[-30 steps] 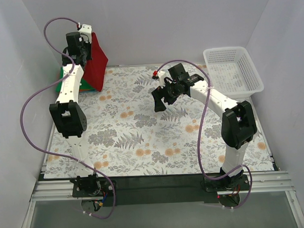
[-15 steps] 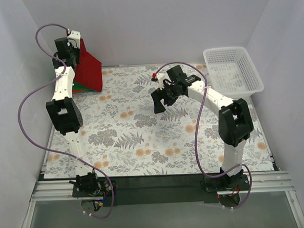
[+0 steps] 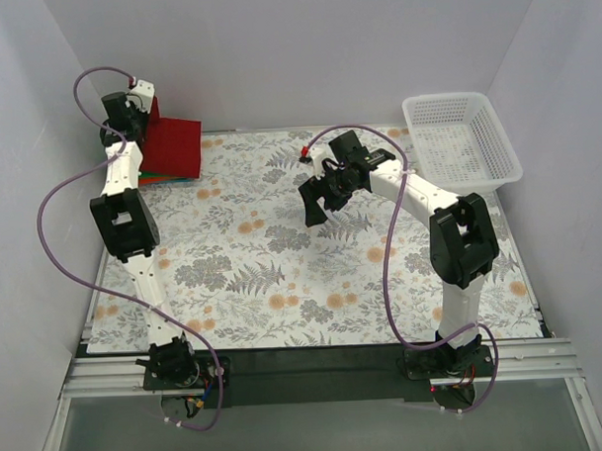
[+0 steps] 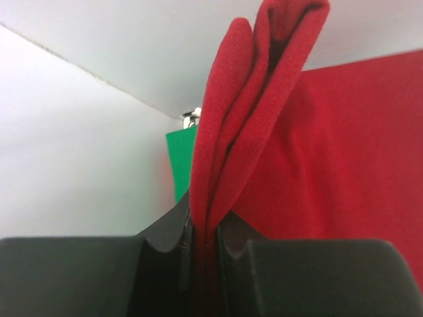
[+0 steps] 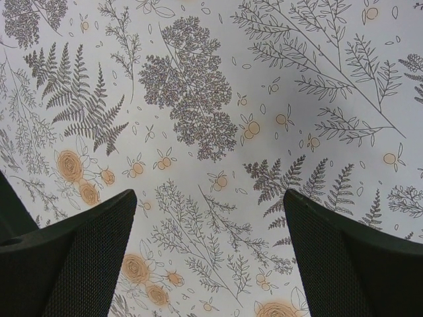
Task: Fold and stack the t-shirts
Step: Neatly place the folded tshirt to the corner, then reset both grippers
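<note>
The dark red t-shirt [image 3: 172,146] lies folded at the table's far left corner, on top of the green t-shirt [image 3: 149,176], of which only an edge shows. My left gripper [image 3: 142,112] is shut on a fold of the red shirt [image 4: 231,132] at its far left edge, the cloth pinched between the jaws. A strip of green shirt [image 4: 180,162] shows behind it. The orange t-shirt shows only as a thin edge under the stack, if at all. My right gripper [image 3: 316,200] hangs open and empty over the middle of the table [image 5: 211,218].
A white lattice basket [image 3: 461,141] stands at the far right corner. The floral tablecloth [image 3: 283,266] covers the table. White walls close in on the left, back and right.
My left gripper has moved left and down with the red shirt, which went from hanging raised to lying flat on the stack. The right arm barely moved.
</note>
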Tool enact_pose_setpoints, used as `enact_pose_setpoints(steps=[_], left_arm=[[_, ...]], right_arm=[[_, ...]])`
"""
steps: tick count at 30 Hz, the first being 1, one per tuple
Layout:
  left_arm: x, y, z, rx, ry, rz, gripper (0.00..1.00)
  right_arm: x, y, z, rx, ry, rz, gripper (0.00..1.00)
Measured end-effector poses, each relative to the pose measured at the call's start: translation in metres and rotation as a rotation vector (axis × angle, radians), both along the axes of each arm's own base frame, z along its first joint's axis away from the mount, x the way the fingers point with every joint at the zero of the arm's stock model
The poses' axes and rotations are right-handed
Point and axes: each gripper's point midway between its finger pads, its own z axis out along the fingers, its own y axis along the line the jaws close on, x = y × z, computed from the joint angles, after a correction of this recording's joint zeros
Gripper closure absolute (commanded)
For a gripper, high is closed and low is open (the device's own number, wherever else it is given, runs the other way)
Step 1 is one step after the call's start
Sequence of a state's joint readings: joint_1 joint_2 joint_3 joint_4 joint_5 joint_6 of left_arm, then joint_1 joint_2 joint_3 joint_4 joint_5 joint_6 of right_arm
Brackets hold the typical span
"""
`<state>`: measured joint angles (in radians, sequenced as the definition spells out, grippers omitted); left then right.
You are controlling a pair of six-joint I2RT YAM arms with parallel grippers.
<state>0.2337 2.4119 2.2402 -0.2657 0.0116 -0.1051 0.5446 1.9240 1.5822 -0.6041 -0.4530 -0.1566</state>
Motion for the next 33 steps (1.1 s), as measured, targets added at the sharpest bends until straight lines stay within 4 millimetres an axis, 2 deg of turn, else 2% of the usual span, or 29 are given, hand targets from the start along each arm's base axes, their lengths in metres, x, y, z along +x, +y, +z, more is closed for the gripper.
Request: enact_pose_setpoints(steps=[4,5,8,9,10,13,18,21,23,26,30,33], left_arm=[[0.0,0.017,-0.013,0.036,0.015,0.005,1.0],[0.0,0.02,-0.015,0.041,0.015,0.007,0.94],[0.001,0.031,-0.022,0.065,0.016,0.019,0.65],[0.002,0.035,-0.023,0.074,0.011,0.03,0.31],[0.001,0.039,-0.026,0.083,0.015,0.035,0.19],[0.001,0.048,-0.024,0.103,0.008,0.049,0.16],[-0.001,0.054,-0.005,0.13,-0.017,0.052,0.14],[-0.006,0.052,0.018,0.13,-0.035,0.049,0.14],[-0.013,0.047,0.042,0.114,-0.056,0.04,0.14],[-0.03,0.032,0.095,0.075,-0.112,0.026,0.13],[-0.071,-0.003,0.168,-0.005,-0.178,-0.02,0.1],[-0.099,-0.041,0.209,-0.075,-0.21,-0.066,0.09]], right_arm=[[0.0,0.0,-0.001,0.0,0.004,0.001,0.02],[0.0,0.0,-0.002,0.0,0.005,0.002,0.02],[-0.001,0.001,-0.003,0.001,0.009,0.004,0.02],[-0.001,0.001,-0.003,0.0,0.01,0.003,0.02],[-0.001,0.001,-0.003,0.0,0.011,0.004,0.02],[-0.001,0.001,-0.003,0.0,0.01,0.004,0.02],[-0.001,0.001,-0.003,-0.001,0.008,0.004,0.02],[0.001,-0.001,0.0,-0.007,-0.003,0.0,0.02],[0.001,-0.004,0.007,-0.005,-0.017,-0.007,0.02],[0.006,-0.016,0.027,0.009,-0.051,-0.034,0.02],[0.027,-0.049,0.063,0.046,-0.112,-0.119,0.02],[0.047,-0.09,0.087,0.078,-0.156,-0.212,0.02]])
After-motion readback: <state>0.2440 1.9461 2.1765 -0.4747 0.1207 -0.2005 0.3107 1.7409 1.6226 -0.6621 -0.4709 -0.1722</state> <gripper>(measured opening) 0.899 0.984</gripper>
